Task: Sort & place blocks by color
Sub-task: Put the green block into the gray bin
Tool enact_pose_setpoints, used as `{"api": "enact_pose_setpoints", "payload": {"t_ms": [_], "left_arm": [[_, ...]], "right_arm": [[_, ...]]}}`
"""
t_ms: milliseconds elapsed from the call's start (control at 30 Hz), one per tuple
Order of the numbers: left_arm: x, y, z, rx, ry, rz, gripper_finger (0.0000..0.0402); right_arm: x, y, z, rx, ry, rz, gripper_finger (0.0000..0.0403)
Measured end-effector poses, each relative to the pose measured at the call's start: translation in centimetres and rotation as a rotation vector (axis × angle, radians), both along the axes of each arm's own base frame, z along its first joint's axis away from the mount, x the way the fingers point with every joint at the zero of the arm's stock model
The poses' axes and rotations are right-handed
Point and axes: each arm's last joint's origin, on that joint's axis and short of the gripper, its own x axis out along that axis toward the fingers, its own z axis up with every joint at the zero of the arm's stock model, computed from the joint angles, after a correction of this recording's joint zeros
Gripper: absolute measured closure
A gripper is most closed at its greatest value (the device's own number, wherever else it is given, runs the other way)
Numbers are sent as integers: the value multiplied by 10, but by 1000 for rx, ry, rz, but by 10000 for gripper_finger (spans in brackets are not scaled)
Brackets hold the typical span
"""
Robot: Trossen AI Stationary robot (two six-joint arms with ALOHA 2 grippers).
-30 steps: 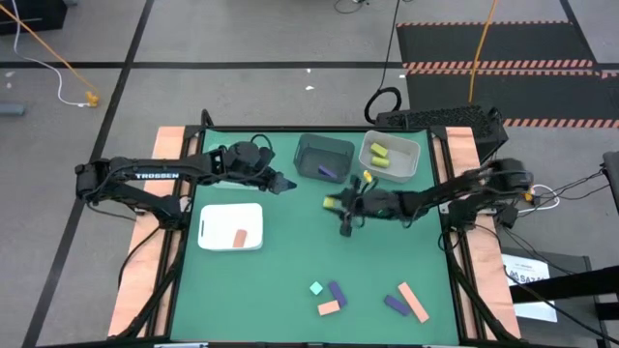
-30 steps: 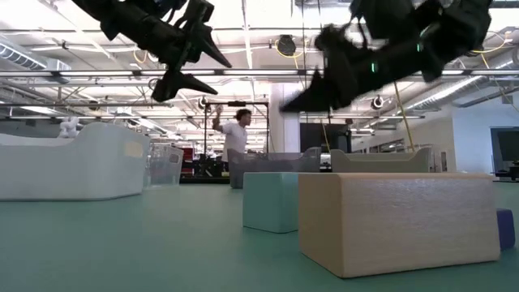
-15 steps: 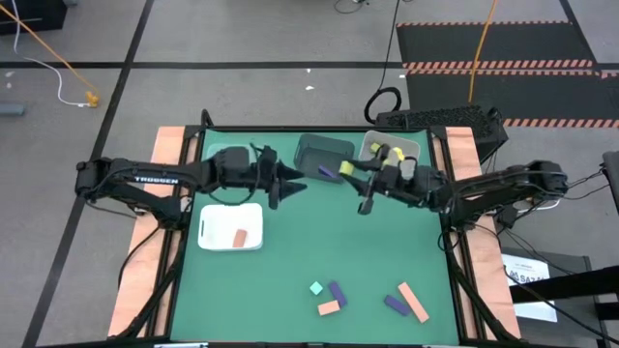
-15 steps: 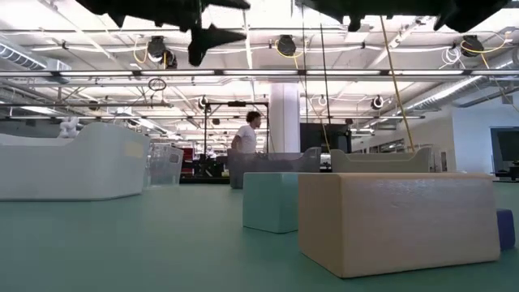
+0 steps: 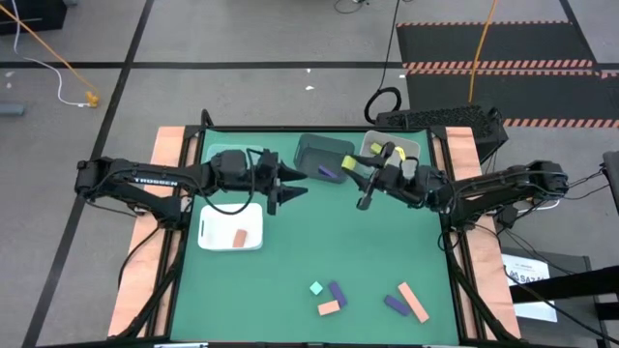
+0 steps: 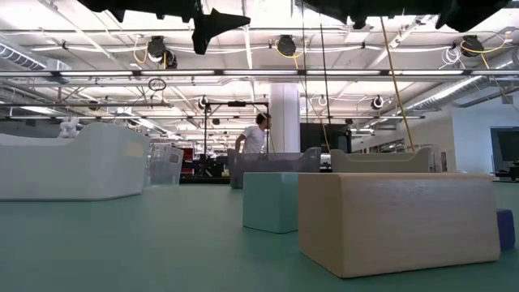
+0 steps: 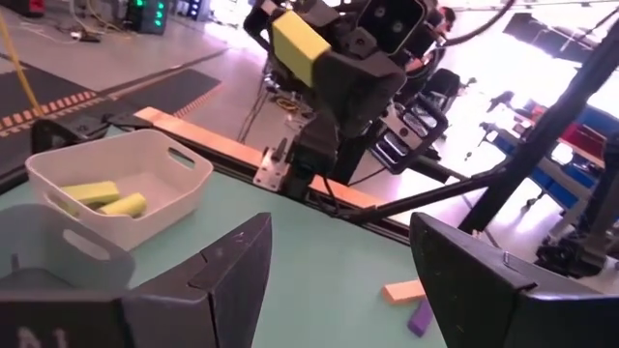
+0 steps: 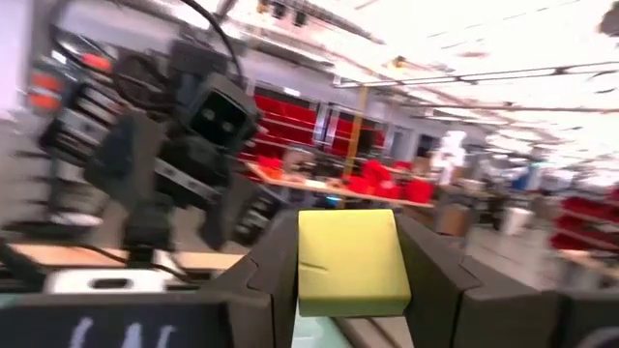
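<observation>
My right gripper [image 5: 352, 170] is high above the table's far middle, in front of the dark bin [image 5: 311, 147] and the white bin [image 5: 414, 153], shut on a yellow-green block [image 8: 350, 261]. My left gripper [image 5: 296, 185] hovers open just left of it, facing it, holding nothing. The white bin has two yellow-green blocks [image 7: 108, 198] lying on its floor; the dark bin holds a purple block [image 5: 329, 172]. A salmon block [image 5: 240, 238] lies flat in the white tray [image 5: 215, 215]. Near the near edge lie a mint cube [image 5: 316, 288], two purple blocks [image 5: 337, 292] and two salmon ones [image 5: 414, 302]. My right gripper pinches the yellow-green block [image 7: 300, 43] between its two fingers, which lie on two opposite side faces. The fingers come about level from the table's right, pointing at the left arm. The block is lifted clear, high above the table.
A third, clear bin [image 5: 224, 157] sits under my left arm at the far left. A person [image 6: 258, 134] walks in the room behind. In the low view a salmon block [image 6: 397, 223] and the mint cube [image 6: 272, 201] stand close to the camera.
My right gripper has risen from the table's middle with the yellow-green block, out of the low view's top, and moved toward the far edge and the bins. My left gripper has also risen and shifted toward the table's right. The person behind has walked right.
</observation>
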Motion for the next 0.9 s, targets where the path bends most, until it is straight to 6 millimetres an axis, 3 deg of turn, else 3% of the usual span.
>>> {"api": "enact_pose_setpoints", "payload": {"t_ms": [200,400,667,900], "left_arm": [[0,1,0,-4,1,29,158],[0,1,0,-32,2,33,158],[0,1,0,-48,3,34,158],[0,1,0,-57,3,35,158]], "right_arm": [[-2,-8,-6,-146,175,-293,285],[-9,-38,-30,-165,502,-610,285],[-28,-77,-59,166,563,-773,280],[-51,-104,-80,579,450,-873,275]]}}
